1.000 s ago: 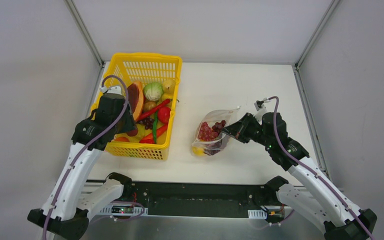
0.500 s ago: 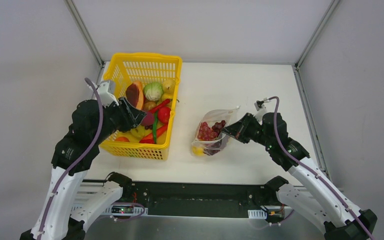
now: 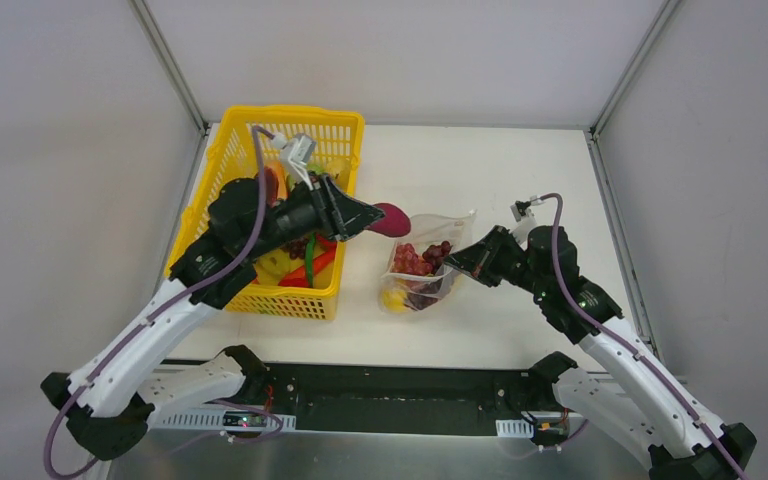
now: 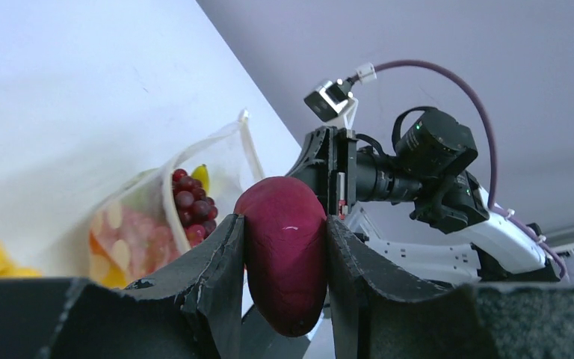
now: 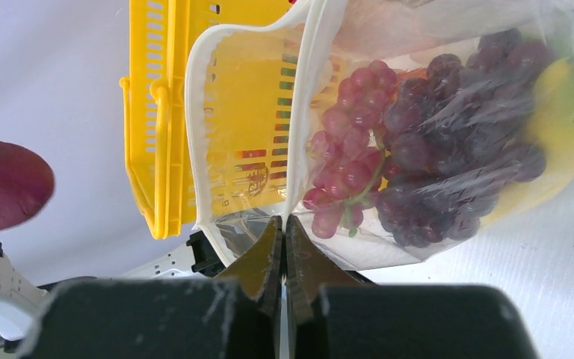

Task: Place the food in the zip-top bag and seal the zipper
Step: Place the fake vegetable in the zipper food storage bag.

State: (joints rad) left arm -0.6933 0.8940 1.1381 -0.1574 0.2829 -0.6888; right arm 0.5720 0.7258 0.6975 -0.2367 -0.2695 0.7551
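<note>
We are holding our left arm outstretched mid-frame.
Left gripper (image 3: 368, 217) clamping purple food (image 3: 396, 220); right gripper (image 3: 452, 263) pinching zip-top bag (image 3: 412, 281).

Basket (image 3: 260, 298) left of the bag (image 3: 448, 228); grapes (image 3: 417, 262) inside the bag; one food piece (image 3: 391, 218), perhaps a yam, between them.

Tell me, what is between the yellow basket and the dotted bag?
A maroon toy vegetable, gripped by the left end effector, hangs there, seen in the top view.
</note>
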